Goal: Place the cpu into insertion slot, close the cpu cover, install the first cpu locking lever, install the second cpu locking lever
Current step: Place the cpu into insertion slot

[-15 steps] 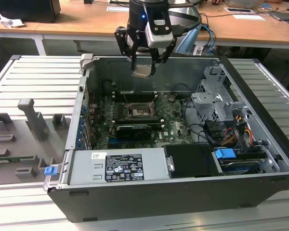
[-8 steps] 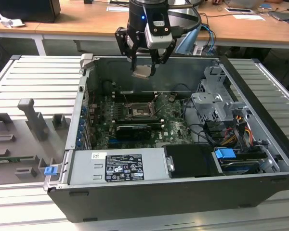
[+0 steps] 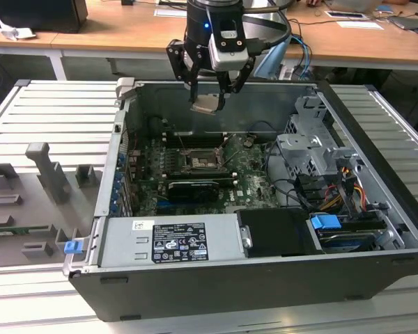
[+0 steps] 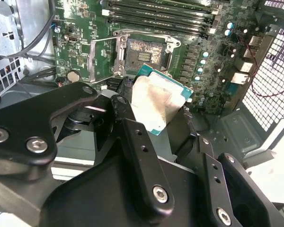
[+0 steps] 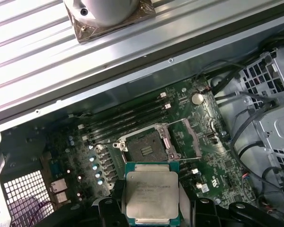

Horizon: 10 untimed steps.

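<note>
Since the cpu cover (image 4: pixel 117 56) is flipped open leaving the insertion slot (image 5: pixel 144 146) bare, the jaws hover above, pinched on the cpu (image 5: pixel 151 194) by its edges, underside presumably free to seat.

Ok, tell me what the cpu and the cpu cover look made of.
cpu: dull grey metal lid, matte, on a green board edge, likely laminate. cpu cover: thin bare silvery sheet metal, probably steel, judging by its bright sheen.
</note>
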Each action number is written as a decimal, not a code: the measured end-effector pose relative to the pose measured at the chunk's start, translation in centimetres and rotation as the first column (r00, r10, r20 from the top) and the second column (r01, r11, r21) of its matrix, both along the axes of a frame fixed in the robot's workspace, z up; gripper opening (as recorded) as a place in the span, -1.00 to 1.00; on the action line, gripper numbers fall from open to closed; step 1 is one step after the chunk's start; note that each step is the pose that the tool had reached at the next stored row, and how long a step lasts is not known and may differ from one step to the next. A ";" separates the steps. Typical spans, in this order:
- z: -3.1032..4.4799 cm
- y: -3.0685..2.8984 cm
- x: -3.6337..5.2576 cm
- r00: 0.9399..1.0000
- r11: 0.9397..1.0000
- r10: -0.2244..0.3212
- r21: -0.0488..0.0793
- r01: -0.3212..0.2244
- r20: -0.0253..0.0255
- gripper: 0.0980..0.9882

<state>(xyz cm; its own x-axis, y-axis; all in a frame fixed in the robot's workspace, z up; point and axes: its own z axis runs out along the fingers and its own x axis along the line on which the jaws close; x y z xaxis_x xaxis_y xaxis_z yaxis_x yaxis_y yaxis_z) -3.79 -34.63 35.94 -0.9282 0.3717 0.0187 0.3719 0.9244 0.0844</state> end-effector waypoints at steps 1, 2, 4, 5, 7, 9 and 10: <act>-0.01 0.00 0.00 1.000 1.000 -0.005 0.000 0.005 0.000 -0.02; -0.03 0.00 0.00 1.000 1.000 -0.009 0.000 0.009 0.000 -0.02; -0.06 0.00 0.00 1.000 1.000 -0.018 0.000 0.018 0.000 -0.02; -0.07 0.00 0.00 1.000 1.000 -0.024 0.000 0.024 0.000 -0.02; -0.11 0.00 0.00 0.999 0.999 -0.049 0.000 0.049 0.000 -0.02; -0.13 0.00 0.00 0.998 0.998 -0.060 0.000 0.060 0.000 -0.02; -0.14 0.00 0.00 0.997 0.997 -0.071 0.000 0.071 0.000 -0.02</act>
